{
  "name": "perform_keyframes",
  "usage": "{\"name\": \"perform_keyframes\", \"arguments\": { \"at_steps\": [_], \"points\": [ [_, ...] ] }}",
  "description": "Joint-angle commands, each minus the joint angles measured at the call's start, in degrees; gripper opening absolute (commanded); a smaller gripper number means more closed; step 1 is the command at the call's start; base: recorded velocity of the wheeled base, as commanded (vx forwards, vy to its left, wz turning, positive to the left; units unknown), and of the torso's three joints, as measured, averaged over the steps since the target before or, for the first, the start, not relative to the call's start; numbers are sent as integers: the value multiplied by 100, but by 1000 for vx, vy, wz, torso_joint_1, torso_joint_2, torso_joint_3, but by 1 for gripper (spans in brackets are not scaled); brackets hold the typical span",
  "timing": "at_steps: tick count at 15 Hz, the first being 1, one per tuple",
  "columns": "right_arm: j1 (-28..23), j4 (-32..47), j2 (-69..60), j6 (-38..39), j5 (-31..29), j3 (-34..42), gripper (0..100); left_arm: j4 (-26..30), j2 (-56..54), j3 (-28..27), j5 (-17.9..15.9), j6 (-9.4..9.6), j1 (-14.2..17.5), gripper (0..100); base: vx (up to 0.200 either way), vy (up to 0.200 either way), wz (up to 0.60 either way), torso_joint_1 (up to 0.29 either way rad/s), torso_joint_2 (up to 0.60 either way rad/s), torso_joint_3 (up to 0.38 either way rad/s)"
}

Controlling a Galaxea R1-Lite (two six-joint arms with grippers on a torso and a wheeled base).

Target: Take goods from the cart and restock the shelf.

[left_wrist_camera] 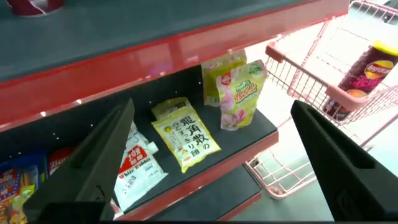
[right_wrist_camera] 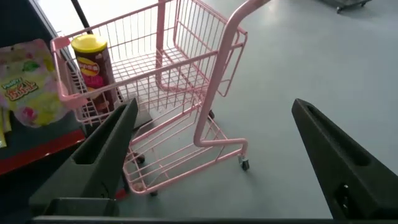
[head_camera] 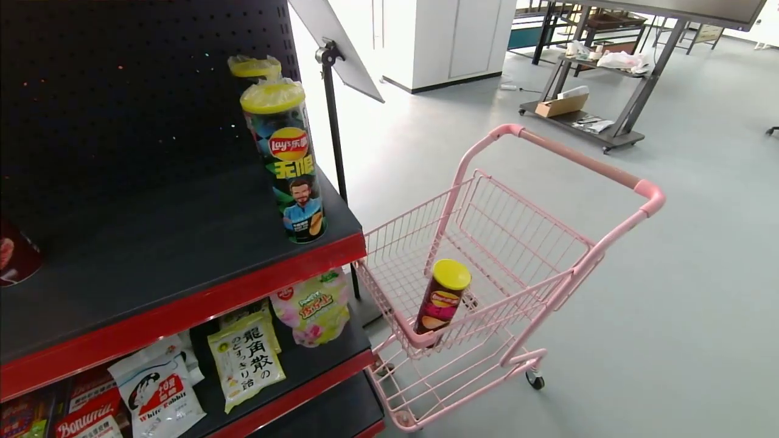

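A dark red chip can with a yellow lid (head_camera: pixel 443 302) (left_wrist_camera: pixel 367 73) (right_wrist_camera: pixel 94 63) stands upright in the near corner of the pink cart (head_camera: pixel 548 243) (right_wrist_camera: pixel 205 81) (left_wrist_camera: pixel 298 74). A green chip can with a yellow lid (head_camera: pixel 286 161) stands on the black top shelf (head_camera: pixel 152 255) near its right edge, another lid (head_camera: pixel 254 66) behind it. My left gripper (left_wrist_camera: pixel 211 155) is open, held in front of the lower shelf's snack bags. My right gripper (right_wrist_camera: pixel 214 155) is open, above the floor beside the cart, apart from the can.
The lower shelf (head_camera: pixel 304 359) holds several snack bags (head_camera: pixel 243 359) (left_wrist_camera: pixel 186 140). A dark red item (head_camera: pixel 15 255) sits at the top shelf's left edge. A stand pole (head_camera: pixel 335 140) rises between shelf and cart. A metal rack (head_camera: pixel 602 91) stands far back; open grey floor lies right.
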Motion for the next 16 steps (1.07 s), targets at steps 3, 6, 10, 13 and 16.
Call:
{"name": "perform_keyframes", "arguments": {
  "at_steps": [3,6,10,13,16],
  "points": [
    [4,1,6,-5,-2,0,100,0,5,1,-1,0,7,100,0,0,0,-154,419,268],
    [4,1,6,-5,-2,0,100,0,5,1,-1,-9,7,100,0,0,0,-180,538,351],
    [4,1,6,-13,-2,0,100,0,5,1,-1,-9,7,100,0,0,0,-167,538,371],
    [4,1,6,-5,-2,0,100,0,5,1,-1,-9,7,100,0,0,0,-136,517,378],
    [4,1,6,-13,7,0,100,0,5,1,-1,0,7,100,0,0,0,-113,494,387]
  ]
}}
